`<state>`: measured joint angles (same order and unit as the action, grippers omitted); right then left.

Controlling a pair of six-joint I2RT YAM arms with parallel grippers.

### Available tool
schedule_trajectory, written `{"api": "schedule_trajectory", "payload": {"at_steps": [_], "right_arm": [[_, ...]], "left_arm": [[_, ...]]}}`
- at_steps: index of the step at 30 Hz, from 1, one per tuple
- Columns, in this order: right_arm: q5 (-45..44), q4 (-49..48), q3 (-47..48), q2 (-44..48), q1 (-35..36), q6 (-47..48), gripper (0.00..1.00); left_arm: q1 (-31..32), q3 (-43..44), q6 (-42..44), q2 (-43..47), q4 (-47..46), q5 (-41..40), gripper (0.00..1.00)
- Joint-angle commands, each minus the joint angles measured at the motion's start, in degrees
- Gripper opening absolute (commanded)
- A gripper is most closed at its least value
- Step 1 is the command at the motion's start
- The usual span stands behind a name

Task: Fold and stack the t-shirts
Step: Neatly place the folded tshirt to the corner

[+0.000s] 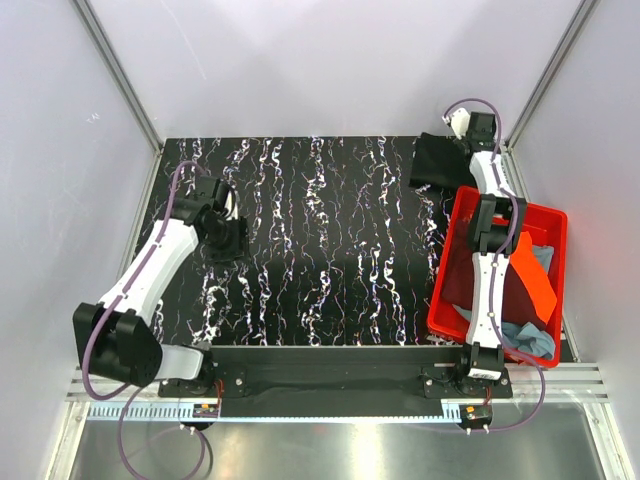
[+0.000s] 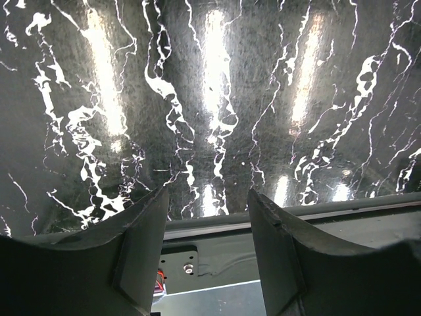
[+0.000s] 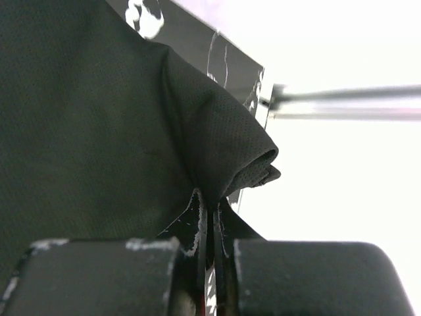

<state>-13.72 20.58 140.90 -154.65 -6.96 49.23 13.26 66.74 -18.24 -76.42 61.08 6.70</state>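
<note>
While the overhead view lays out the whole tabletop [image 1: 330,230], both arms and the red bin [image 1: 545,214], only the right wrist view shows us the grip itself. There the right gripper [image 3: 207,197] is closed tight. A fold of the black t-shirt [image 3: 99,118] narrows down to the very point where its fingertips meet, so we read the cloth as pinched there. From above, that contact is hidden behind the wrist. We see only the black t-shirt bunched at the upper right corner of the tabletop, with the right gripper just beyond it toward the upper right of the frame.

The overhead view alone shows us the bin at the right edge. In it lie a maroon t-shirt [image 1: 520,295], an orange t-shirt [image 1: 535,275] and a grey-blue t-shirt [image 1: 525,340], partly under the right arm [image 1: 490,290].

The left wrist view gives us the left gripper [image 2: 207,197]. Its fingers stand roughly half apart with nothing between them, and the marbled tabletop lies beyond.

The right arm stretches from its base at the lower right, over the bin, to the far corner. The left arm [image 1: 150,270] rises from the lower left and bends at its elbow. Its gripper points down at the tabletop in the left-centre of the frame, well apart from every shirt.
</note>
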Motion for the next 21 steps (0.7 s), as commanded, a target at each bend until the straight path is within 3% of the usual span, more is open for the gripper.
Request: {"api": "schedule_trajectory", "payload": {"at_steps": [1,7,10,21], "right_arm": [[4.8,-7.5,3.4,-1.4,0.1,6.0,0.00],[13.0,-12.7,3.9,-2.7,-2.4,9.4,0.00],[13.5,-13.2,8.6,-5.4,-3.3,9.4,0.00],[19.1,-16.0,5.7,-6.2,-5.2,8.4,0.00]], "left_arm": [[-0.4,3.9,-0.3,-2.1,-0.4,1.8,0.56],[-0.9,5.0,-0.3,-4.4,1.1,1.6,0.56],[-1.2,5.8,-0.6,-5.9,1.1,2.3,0.56],[-1.3,9.4,-1.7,-11.0,0.9,4.5,0.56]]}}
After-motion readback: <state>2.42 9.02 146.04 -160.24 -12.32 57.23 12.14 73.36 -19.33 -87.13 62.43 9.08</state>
